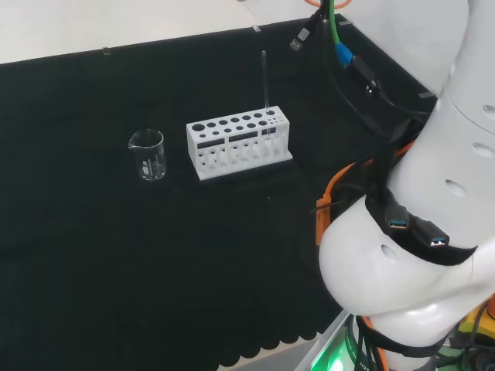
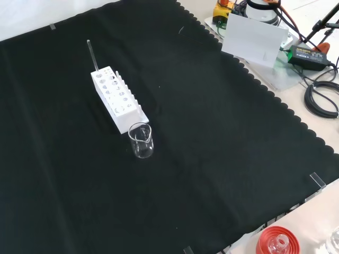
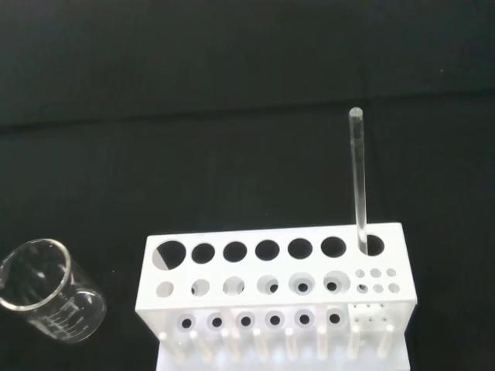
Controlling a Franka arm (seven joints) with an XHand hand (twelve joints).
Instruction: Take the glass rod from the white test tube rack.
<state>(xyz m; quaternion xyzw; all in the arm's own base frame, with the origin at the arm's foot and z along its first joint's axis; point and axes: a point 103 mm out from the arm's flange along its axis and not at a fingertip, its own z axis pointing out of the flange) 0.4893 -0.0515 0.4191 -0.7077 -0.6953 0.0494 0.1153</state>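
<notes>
In the head view I see the glass rod upright at the white test tube rack's right end, frame centre. Front view: upper left. Wrist view: it looks thin, slippery, brittle; I'd pinch its exposed upper part. The hand's state I cannot tell.

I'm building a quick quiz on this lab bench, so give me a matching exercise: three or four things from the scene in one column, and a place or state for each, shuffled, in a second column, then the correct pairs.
Things
1. glass rod
2. white test tube rack
3. beaker
4. red ribbed stand

Places or states
A. sits at the bottom edge of the front view, off the black cloth
B. stands upright in an end hole of the rack
C. stands empty on the cloth, just beyond one end of the rack
D. lies on the cloth with all but one of its large holes empty

Pairs: 1-B, 2-D, 3-C, 4-A
</notes>
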